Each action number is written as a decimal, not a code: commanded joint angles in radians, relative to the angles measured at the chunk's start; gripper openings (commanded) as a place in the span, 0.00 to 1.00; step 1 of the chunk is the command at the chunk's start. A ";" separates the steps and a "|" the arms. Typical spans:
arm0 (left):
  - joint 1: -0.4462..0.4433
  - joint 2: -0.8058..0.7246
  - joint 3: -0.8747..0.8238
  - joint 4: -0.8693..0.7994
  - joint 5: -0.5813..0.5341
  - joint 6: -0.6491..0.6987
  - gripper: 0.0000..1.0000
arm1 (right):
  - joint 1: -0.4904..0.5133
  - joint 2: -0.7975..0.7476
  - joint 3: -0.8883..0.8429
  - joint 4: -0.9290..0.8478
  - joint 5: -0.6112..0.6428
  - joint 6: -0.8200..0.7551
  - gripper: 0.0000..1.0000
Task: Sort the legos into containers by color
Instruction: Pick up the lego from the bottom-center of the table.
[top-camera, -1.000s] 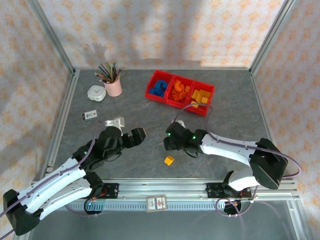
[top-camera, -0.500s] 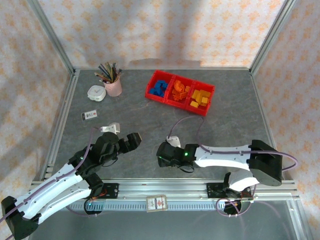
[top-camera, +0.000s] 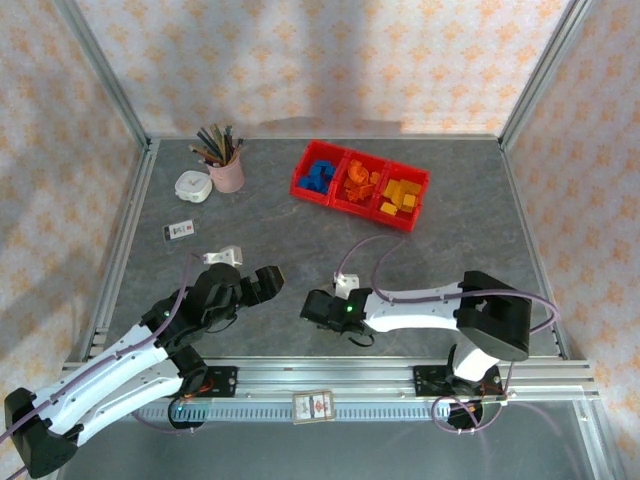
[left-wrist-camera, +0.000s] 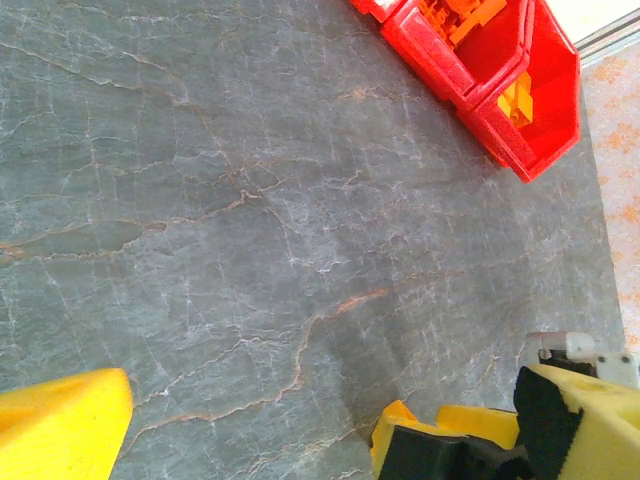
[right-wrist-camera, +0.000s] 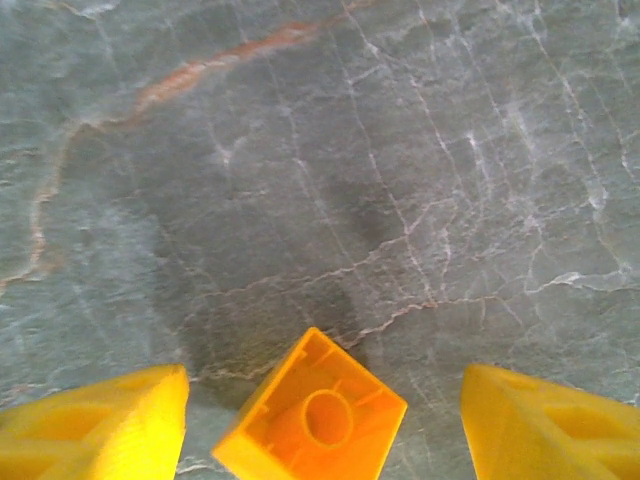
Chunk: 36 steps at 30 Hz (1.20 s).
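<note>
**Top external view.** The containers (top-camera: 338, 206) stand at the far side of the table (top-camera: 460, 260). The legos (top-camera: 318, 177) are sorted inside: blue in the left compartment, orange in the middle, yellow in the right. A pencil cup (top-camera: 227, 176) and a white dish (top-camera: 192, 186) stand to the left of the containers. The left gripper (top-camera: 266, 281) and the right gripper (top-camera: 316, 308) are both well apart from the containers, on their near side, with a gap between the two. The right gripper is low over the table.

**Left wrist view.** The containers (left-wrist-camera: 545, 140) are at the upper right, with orange and yellow pieces inside. One yellow finger (left-wrist-camera: 60, 425) of the left gripper is at the lower left, with only bare table next to it. The jaws are wide and hold nothing.

**Right wrist view.** The right gripper (right-wrist-camera: 322, 375) has its jaws partly spread, with one finger (right-wrist-camera: 95, 425) on each side of a single yellow-orange brick (right-wrist-camera: 310, 425). The brick lies hollow side up on the table, outside the containers. A gap remains on both sides, so the brick is not gripped.
</note>
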<state>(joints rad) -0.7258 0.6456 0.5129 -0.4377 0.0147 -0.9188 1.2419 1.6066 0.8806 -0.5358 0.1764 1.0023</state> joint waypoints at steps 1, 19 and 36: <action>0.005 0.001 -0.010 0.018 -0.012 0.006 0.99 | 0.019 -0.007 -0.010 -0.061 0.040 0.055 0.70; 0.005 0.035 -0.010 0.044 -0.007 0.017 0.99 | 0.008 -0.018 -0.056 -0.035 0.066 0.015 0.53; 0.006 0.113 0.042 0.093 0.000 0.050 0.99 | -0.201 -0.204 -0.004 -0.036 0.141 -0.196 0.34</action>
<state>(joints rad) -0.7258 0.7425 0.5159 -0.3931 0.0181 -0.9043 1.1145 1.4574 0.8253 -0.5579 0.2317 0.9005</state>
